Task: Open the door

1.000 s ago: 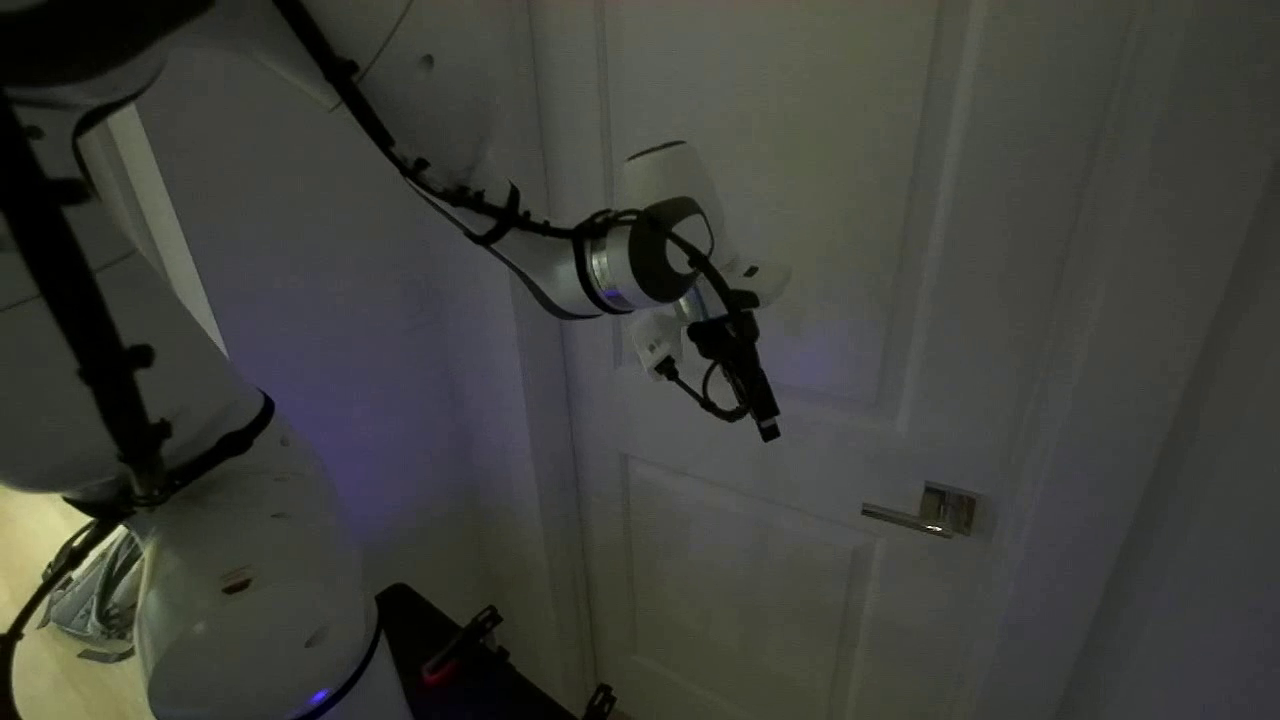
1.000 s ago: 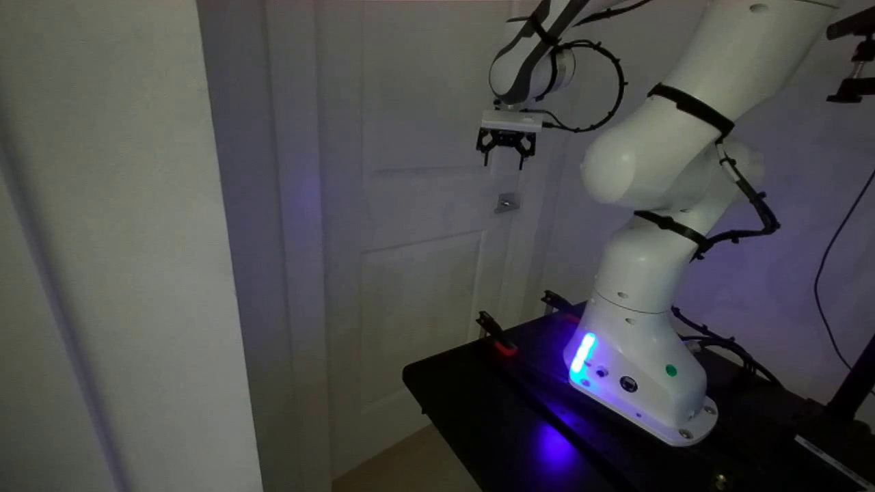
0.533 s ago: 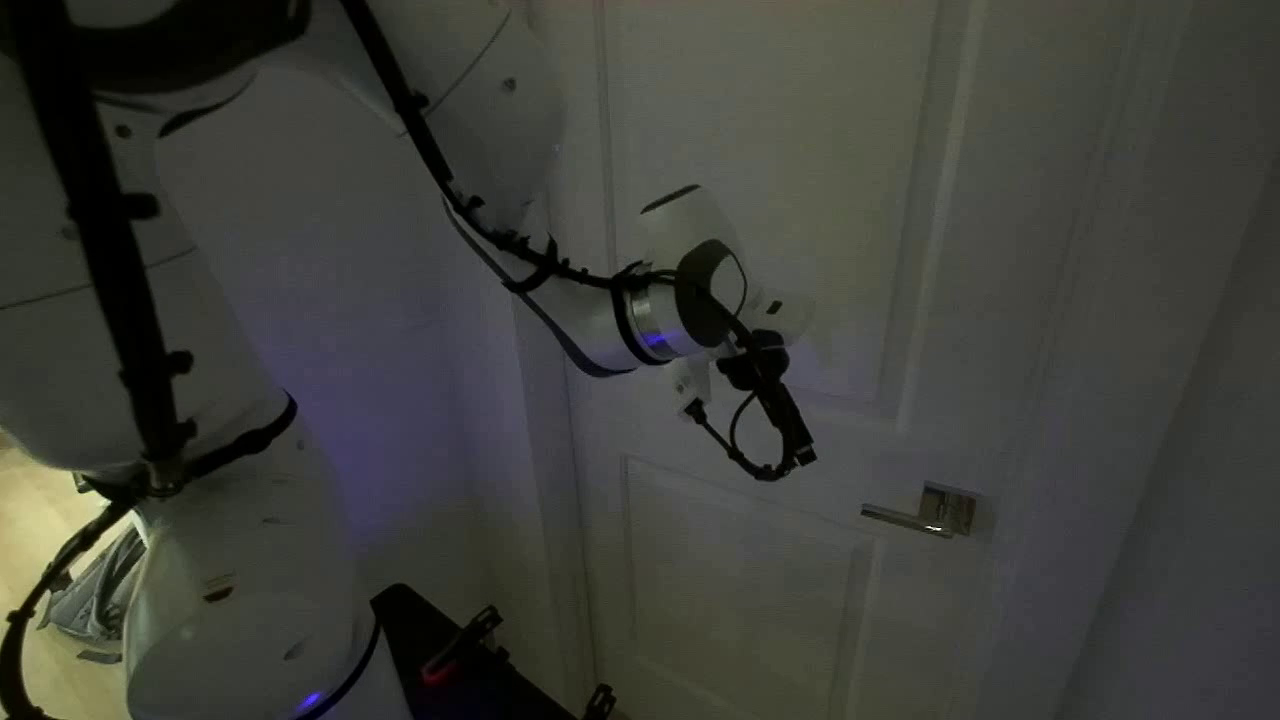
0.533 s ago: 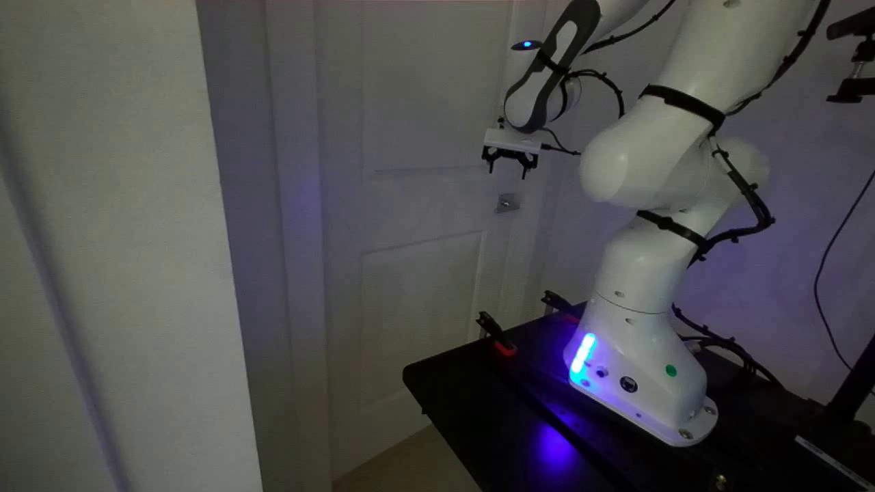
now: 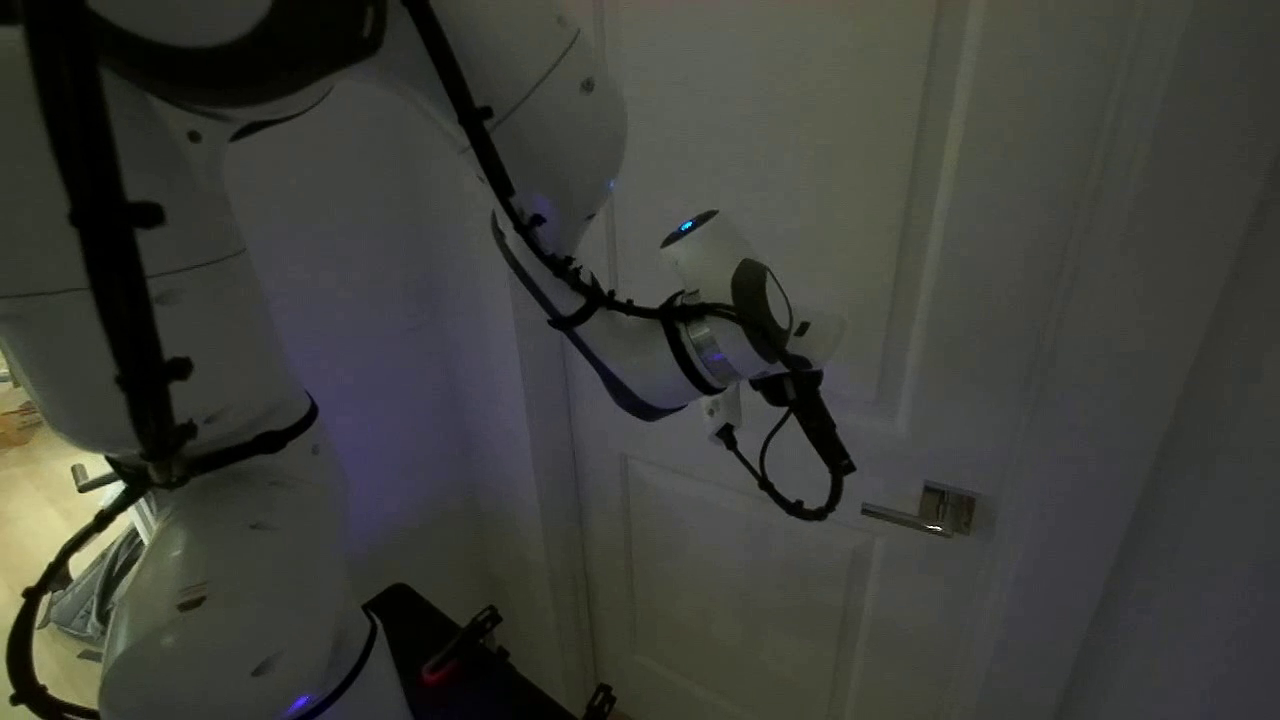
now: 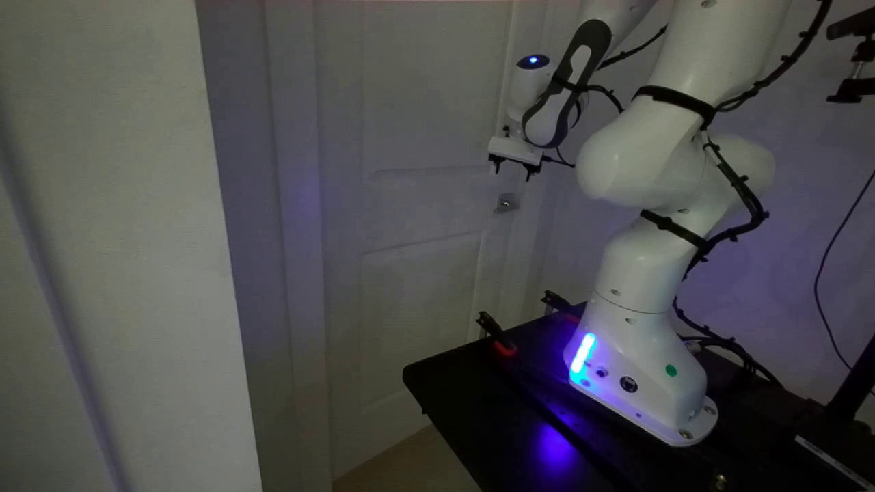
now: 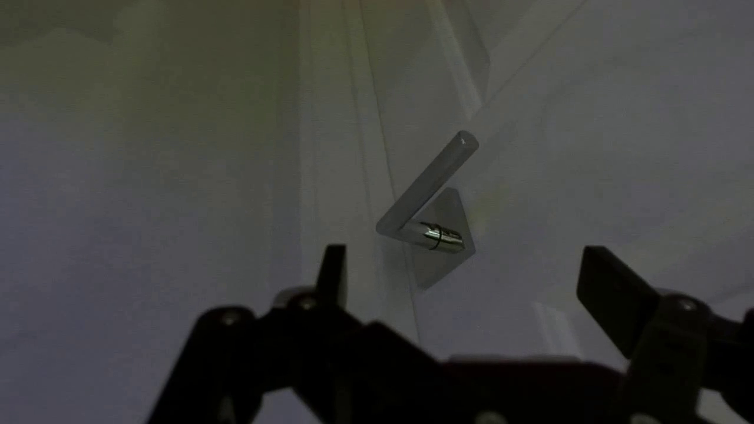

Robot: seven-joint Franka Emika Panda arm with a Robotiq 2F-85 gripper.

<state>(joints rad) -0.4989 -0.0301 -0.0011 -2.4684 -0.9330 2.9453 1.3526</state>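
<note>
Gripper (image 7: 463, 250): jaws spread well apart, nothing between them, no contact seen. Door (image 6: 424, 205): tall, white, panelled, behind the gripper in both exterior views; looks shut, no gap showing along its edge. Robot arm (image 6: 670, 171): mounted on a black table (image 6: 492, 410), reaching across to the door. Lever handle (image 7: 427, 182): small, silver; in the wrist view it shows beyond the jaws, nearer one than the other; in both exterior views it sits lower than the gripper and near it. Lever looks unturned. Progress, my reading: late approach. Done: gripper near the handle, jaws ready. Left: cross the remaining gap, take or press the lever, turn it, swing the door. Pull or push: cannot tell.
</note>
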